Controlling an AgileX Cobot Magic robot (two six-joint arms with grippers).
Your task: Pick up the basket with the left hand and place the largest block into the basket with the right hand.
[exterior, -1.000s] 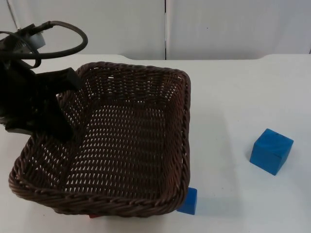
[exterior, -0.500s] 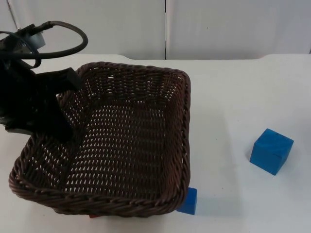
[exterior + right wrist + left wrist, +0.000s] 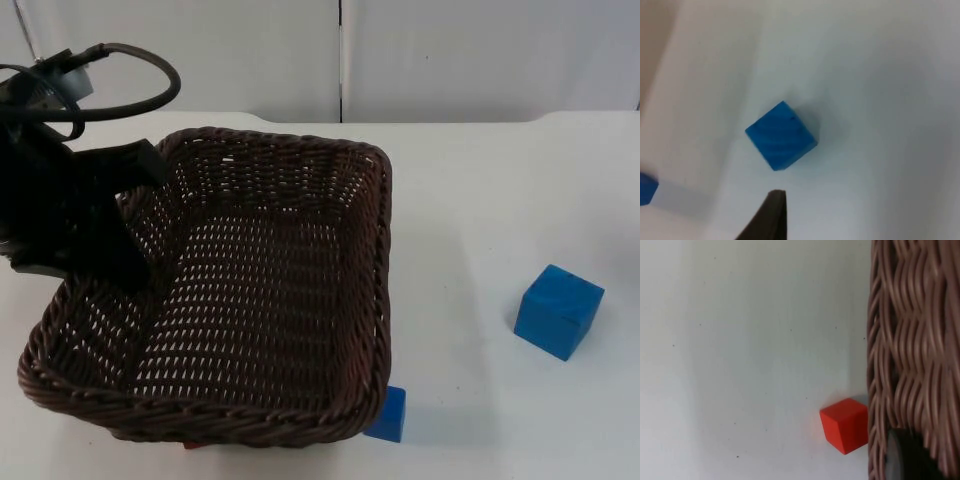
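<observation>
A dark brown wicker basket hangs tilted above the table, and my left gripper is shut on its left rim. The left wrist view looks along the basket's woven wall down to the table. The largest block, a blue cube, rests on the table at the right, well apart from the basket. My right gripper hovers above the table, well above and away from this blue cube without touching it.
A small blue block lies by the basket's near right corner and appears again as the small blue block. A small red block sits on the table under the basket's edge. White table stretches between basket and cube.
</observation>
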